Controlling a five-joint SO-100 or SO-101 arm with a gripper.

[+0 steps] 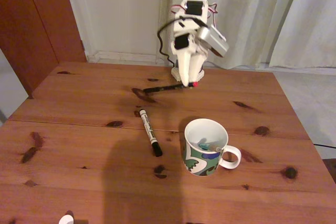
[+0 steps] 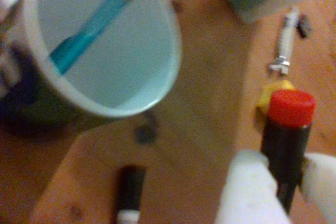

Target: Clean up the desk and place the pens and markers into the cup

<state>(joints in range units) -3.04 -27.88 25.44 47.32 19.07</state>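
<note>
My gripper (image 1: 188, 82) points down at the back of the desk (image 1: 79, 145), shut on the black pen (image 1: 168, 86), which lies roughly level with its red end (image 1: 195, 84) to the right. In the wrist view the white fingers (image 2: 245, 187) clamp the black pen (image 2: 286, 150), red end up. The white cup (image 1: 206, 148) stands upright at front right of centre with the teal pen (image 1: 203, 145) inside. The wrist view shows the cup (image 2: 157, 85) at upper left and the teal pen (image 2: 86, 35) leaning in it. The white marker (image 1: 149, 130) lies on the desk left of the cup, black cap (image 2: 129, 187) toward the front.
Curtains (image 1: 252, 14) and a wall close off the far edge, with a brown door (image 1: 37, 24) at back left. A small white object (image 1: 66, 219) sits at the front edge. In the wrist view a yellow piece (image 2: 274, 92) and a metal part (image 2: 285, 43) lie beyond the pen.
</note>
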